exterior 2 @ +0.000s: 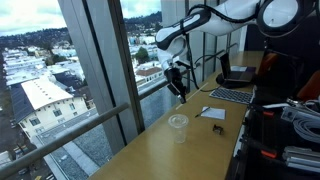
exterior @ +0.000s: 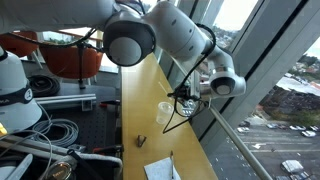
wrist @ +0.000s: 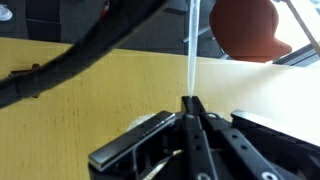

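Observation:
My gripper [wrist: 192, 103] is shut on a thin white straw [wrist: 190, 50], which sticks straight out from between the fingertips over the wooden table [wrist: 90, 90]. In both exterior views the gripper [exterior: 183, 97] [exterior 2: 181, 88] hangs above the table beside the window. It is a little above and behind a clear plastic cup [exterior: 164, 113] [exterior 2: 178, 127] that stands upright on the table. The straw is too thin to make out clearly in the exterior views.
A small dark object [exterior: 141, 139] [exterior 2: 218, 130] and a white sheet [exterior: 160, 168] [exterior 2: 211, 113] lie on the table. A laptop [exterior 2: 232, 95] sits further along. The window rail [exterior 2: 90, 125] runs along the table edge. Cables [exterior: 50, 130] and an orange seat [exterior: 70, 55] are beside the table.

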Robot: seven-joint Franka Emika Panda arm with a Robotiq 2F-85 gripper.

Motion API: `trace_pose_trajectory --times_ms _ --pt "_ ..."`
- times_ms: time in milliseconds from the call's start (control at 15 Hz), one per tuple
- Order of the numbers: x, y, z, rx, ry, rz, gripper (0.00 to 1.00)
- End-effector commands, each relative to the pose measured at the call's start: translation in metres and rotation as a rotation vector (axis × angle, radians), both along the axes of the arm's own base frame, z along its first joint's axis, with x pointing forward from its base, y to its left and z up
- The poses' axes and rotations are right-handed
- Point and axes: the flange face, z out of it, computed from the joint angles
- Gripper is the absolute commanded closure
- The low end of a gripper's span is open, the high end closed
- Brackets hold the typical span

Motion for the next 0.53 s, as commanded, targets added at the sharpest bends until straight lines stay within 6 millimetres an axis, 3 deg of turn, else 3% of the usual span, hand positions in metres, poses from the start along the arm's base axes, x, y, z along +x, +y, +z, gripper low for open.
trace_pose_trajectory --times_ms 0,267,467 --pt "0.004 -0.02 0.016 -0.013 0.036 -0.066 1.0" --pt "-0.003 -0.042 -0.011 -0.006 0.095 -0.102 1.0" --pt "-0.007 -0.046 -0.034 0.04 0.103 -0.105 1.0"
